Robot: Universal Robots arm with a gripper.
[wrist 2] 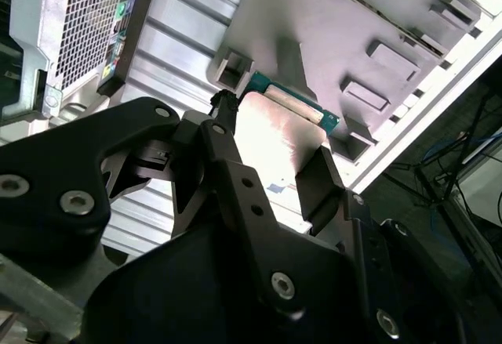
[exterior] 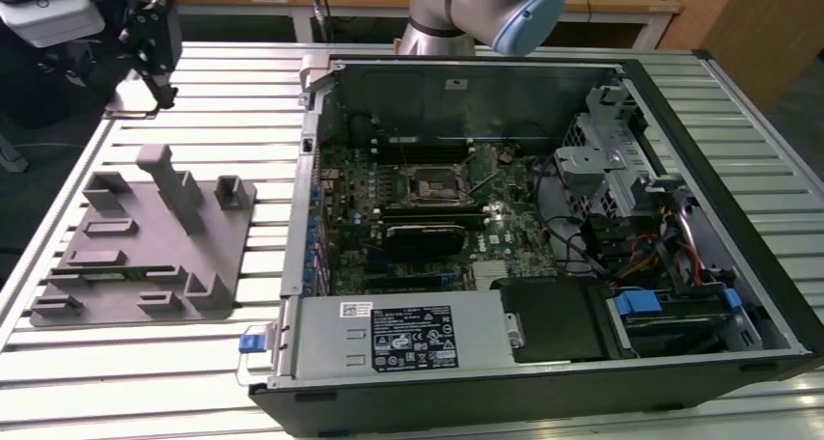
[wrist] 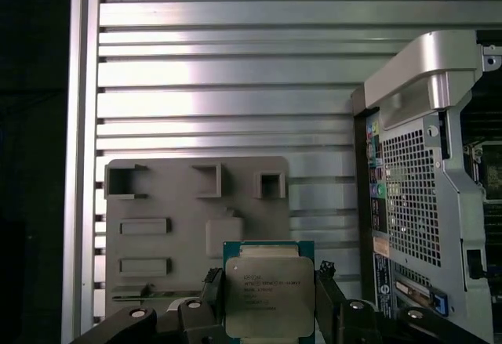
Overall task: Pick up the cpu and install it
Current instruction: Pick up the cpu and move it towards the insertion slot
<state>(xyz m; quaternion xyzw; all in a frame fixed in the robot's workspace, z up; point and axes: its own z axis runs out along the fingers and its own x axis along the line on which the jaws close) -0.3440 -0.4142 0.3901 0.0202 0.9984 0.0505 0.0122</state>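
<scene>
The cpu (wrist: 269, 293) is a flat square chip with a silver top and a green rim, and it sits clamped between my gripper's (wrist: 269, 289) two black fingers. In the second wrist view the cpu (wrist 2: 276, 128) shows as a shiny plate with a green edge, with the gripper (wrist 2: 271, 152) shut on its sides. The gripper (exterior: 152, 44) hangs at the exterior view's upper left, above the table and off to the side of the open computer case. The motherboard socket (exterior: 431, 181) lies inside the case, far from the gripper.
A grey fixture tray (exterior: 142, 247) with posts and pockets lies on the slatted metal table (exterior: 154, 363), below the gripper. The open computer case (exterior: 541, 218) takes up the exterior view's right, with cables, drive bays and a power supply inside. The case's rear panel (wrist: 423, 203) stands beside the tray.
</scene>
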